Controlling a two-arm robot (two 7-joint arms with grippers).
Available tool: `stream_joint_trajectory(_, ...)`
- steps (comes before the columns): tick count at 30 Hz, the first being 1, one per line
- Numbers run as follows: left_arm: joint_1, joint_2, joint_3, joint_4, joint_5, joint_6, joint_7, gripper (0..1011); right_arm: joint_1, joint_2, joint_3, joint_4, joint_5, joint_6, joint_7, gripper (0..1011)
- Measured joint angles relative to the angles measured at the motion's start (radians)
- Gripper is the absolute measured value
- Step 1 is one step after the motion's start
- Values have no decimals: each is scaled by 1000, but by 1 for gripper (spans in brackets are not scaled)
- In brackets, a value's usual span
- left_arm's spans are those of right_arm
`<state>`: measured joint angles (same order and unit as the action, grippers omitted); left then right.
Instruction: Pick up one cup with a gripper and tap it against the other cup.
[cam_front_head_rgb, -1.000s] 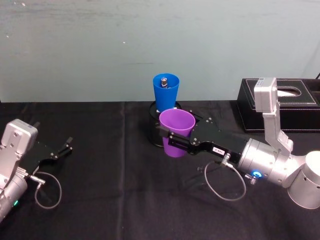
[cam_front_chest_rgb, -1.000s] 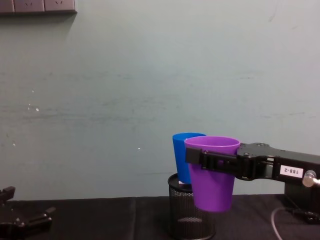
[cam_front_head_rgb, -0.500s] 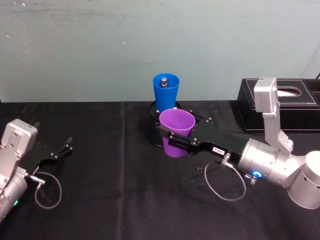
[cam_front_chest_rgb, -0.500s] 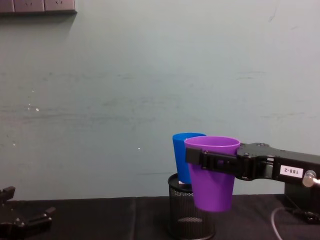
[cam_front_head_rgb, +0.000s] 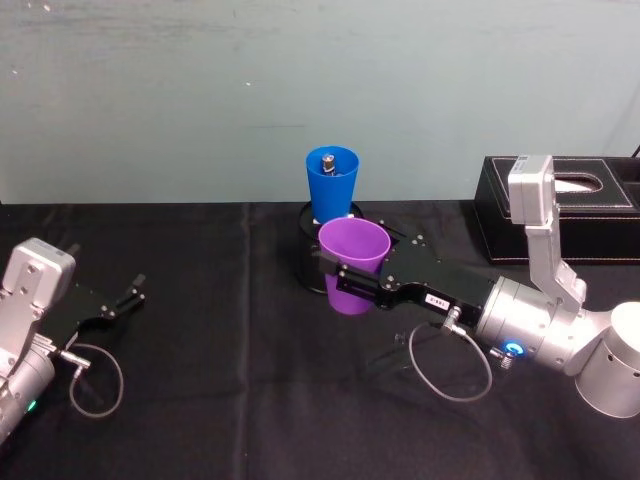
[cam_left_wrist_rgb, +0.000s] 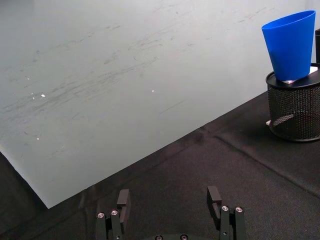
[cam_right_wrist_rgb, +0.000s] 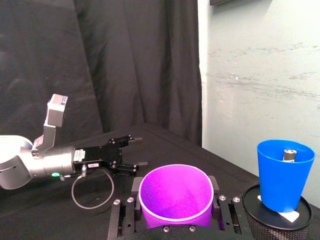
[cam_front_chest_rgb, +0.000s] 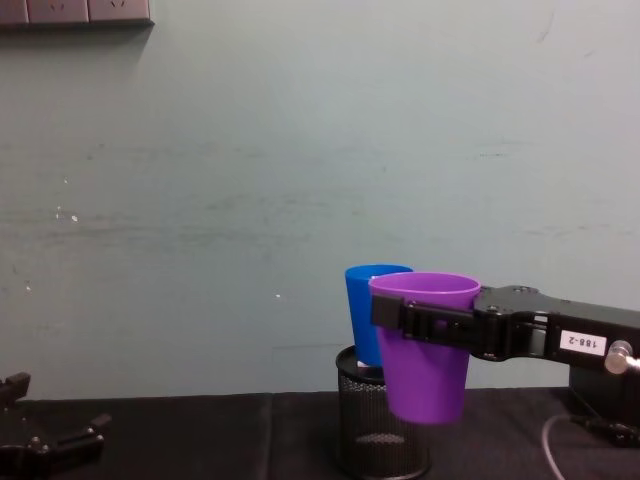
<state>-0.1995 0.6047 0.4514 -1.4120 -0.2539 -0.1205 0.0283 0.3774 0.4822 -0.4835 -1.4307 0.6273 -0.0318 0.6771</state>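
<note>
Nothing has shifted: right claw (cam_front_head_rgb: 347, 278) clamps the upright purple cup (cam_front_head_rgb: 353, 250) off the desk (cam_front_head_rgb: 200, 400); blue cup (cam_front_head_rgb: 332, 187), atop the mesh holder (cam_front_chest_rgb: 380, 432), stands just beyond it. Left claw (cam_front_head_rgb: 122, 300) idles wide, far left.

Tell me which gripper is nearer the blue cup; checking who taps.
Right. The right gripper holds the purple cup just before the blue cup; the left gripper sits far left.
</note>
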Motion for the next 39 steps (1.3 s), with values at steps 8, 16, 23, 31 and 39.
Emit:
stream_joint_trajectory(8,0,0,0,0,0,0,0,1000,0,0,0,0,0,0,0,754)
stream_joint_trajectory(16,0,0,0,0,0,0,0,1000,0,0,0,0,0,0,0,754)
stream_joint_trajectory(23,0,0,0,0,0,0,0,1000,0,0,0,0,0,0,0,754)
stream_joint_trajectory(31,0,0,0,0,0,0,0,1000,0,0,0,0,0,0,0,754)
stream_joint_trajectory(39,0,0,0,0,0,0,0,1000,0,0,0,0,0,0,0,754)
